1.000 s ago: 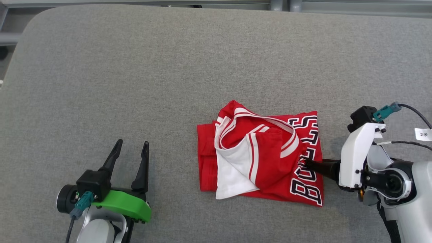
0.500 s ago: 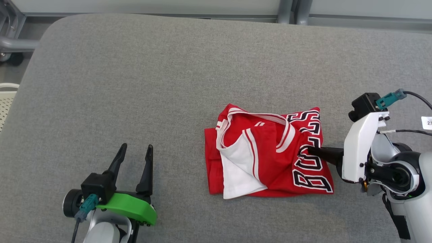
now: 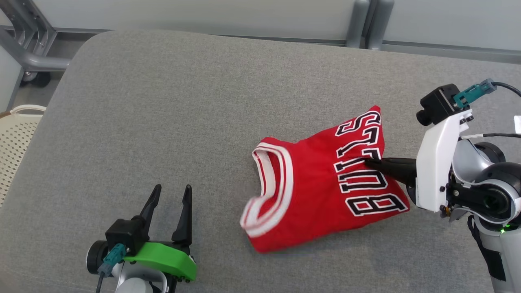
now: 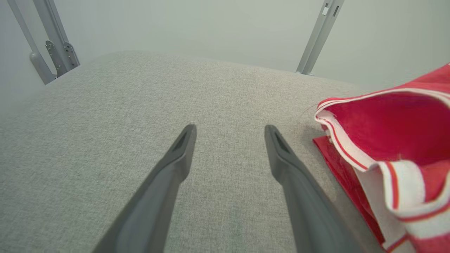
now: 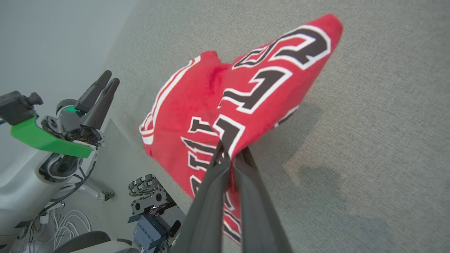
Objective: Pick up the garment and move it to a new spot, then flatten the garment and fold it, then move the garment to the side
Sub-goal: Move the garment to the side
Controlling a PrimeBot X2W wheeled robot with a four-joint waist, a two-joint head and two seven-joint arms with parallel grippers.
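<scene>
Your jersey (image 3: pixel 325 191) sits over the right half of the pad (image 3: pixel 163 101), closer to its near edge than its far one. Its long axis runs on a slant: the white-trimmed opening (image 3: pixel 268 191) at the end toward the pad's near left, the lettered end up toward the pad's far right corner. The lettering (image 3: pixel 362 162) reads along that right end, from near edge to far edge of the pad, black with white outline.

Now your right gripper (image 3: pixel 368 161): it comes in from the pad's right side with the jaws pressed tight together, pinching a fold of red cloth right in the middle of the lettering. From the right wrist camera the jersey (image 5: pixel 246 98) drapes away from the fingertips (image 5: pixel 225 158), bunched at the pinch, with a shadow on the pad beneath it, so that end is up off the pad. From the left wrist camera the trimmed opening (image 4: pixel 351 154) stands raised and gaping, while a red layer under it lies flat on the pad.

Your left gripper (image 3: pixel 172 191) sits over the pad's near edge on its left half, well apart from the jersey, jaws spread wide, nothing between them, fingers (image 4: pixel 179 158) pointing toward the pad's far edge.
</scene>
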